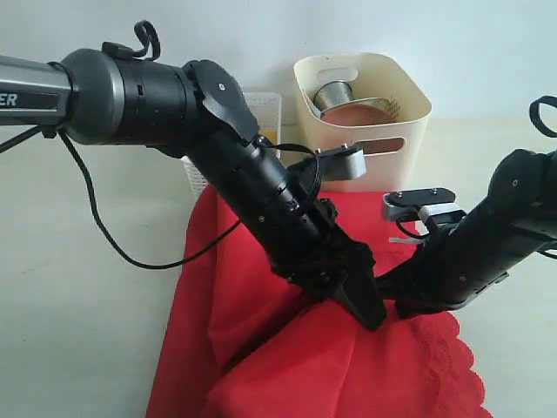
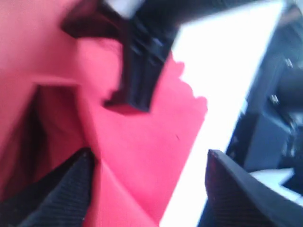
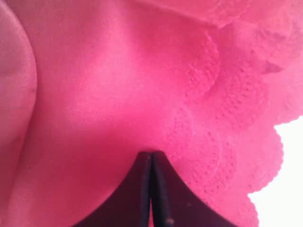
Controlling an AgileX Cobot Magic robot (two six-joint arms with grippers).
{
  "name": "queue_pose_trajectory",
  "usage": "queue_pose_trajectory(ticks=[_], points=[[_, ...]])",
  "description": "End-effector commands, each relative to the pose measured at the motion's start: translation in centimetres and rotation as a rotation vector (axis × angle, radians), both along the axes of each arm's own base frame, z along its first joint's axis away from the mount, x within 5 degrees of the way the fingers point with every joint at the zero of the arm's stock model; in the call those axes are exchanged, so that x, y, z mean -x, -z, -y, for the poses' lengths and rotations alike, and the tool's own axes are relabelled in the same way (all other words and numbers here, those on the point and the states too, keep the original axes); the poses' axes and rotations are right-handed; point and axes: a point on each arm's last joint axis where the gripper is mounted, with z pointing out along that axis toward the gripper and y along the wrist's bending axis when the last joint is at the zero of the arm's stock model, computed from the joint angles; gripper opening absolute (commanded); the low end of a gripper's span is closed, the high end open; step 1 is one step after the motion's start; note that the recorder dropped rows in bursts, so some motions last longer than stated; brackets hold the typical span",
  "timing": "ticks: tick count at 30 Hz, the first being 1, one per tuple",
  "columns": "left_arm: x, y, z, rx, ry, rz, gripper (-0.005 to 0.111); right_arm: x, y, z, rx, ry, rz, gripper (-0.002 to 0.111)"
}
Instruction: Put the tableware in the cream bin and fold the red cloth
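The red cloth (image 1: 305,366) lies bunched and partly folded over on the table, its scalloped edge at the near right. My left gripper (image 1: 370,309) is down at a fold in the middle of the cloth (image 2: 142,142), and its jaws stand open (image 2: 149,153) with nothing between them. My right gripper (image 1: 400,305) sits close beside it, shut (image 3: 151,155) with a sliver of cloth (image 3: 118,85) pinched between its fingers. The cream bin (image 1: 418,96) stands behind the cloth and holds a steel cup (image 1: 333,91) and a brown plate (image 1: 357,113).
A white perforated basket (image 1: 265,109) stands left of the cream bin, mostly hidden by my left arm. A black cable hangs from that arm over the bare table on the left. The two arms nearly touch over the cloth.
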Motion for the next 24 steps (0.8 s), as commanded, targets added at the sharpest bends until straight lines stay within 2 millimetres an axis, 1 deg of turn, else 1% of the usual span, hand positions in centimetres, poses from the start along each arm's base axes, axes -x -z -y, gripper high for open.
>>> queue_pose_trajectory(ticks=[1,3,7,10,14,19,22,24], points=[[0.8,-0.8,-0.2,0.030,0.099,-0.018,0.064,0.3,1.3,0.1,0.027,-0.020,-0.032,0.000],[0.7,-0.7,-0.3,0.010,0.088,-0.022,0.064,0.4,1.3,0.1,0.027,-0.020,-0.033,0.000],[-0.3,-1.2,-1.9,-0.098,0.002,0.005,0.064,0.4,1.3,0.1,0.027,-0.020,-0.033,0.000],[-1.2,-2.3,-2.7,-0.112,-0.087,0.047,0.064,0.4,1.3,0.1,0.027,-0.020,-0.033,0.000],[-1.9,-4.4,-3.0,-0.047,-0.170,0.150,0.067,0.4,1.3,0.2,0.035,-0.036,-0.038,0.000],[-1.5,-7.5,-3.6,-0.002,-0.196,0.254,0.077,0.3,0.6,0.2,0.034,-0.042,-0.009,0.000],[-0.9,-8.7,-4.4,-0.003,-0.196,0.298,0.083,0.3,-0.2,0.2,0.025,-0.041,0.018,0.000],[-0.4,-9.3,-5.2,-0.035,-0.203,0.327,0.084,0.3,-1.2,0.2,0.017,-0.040,0.052,0.000]])
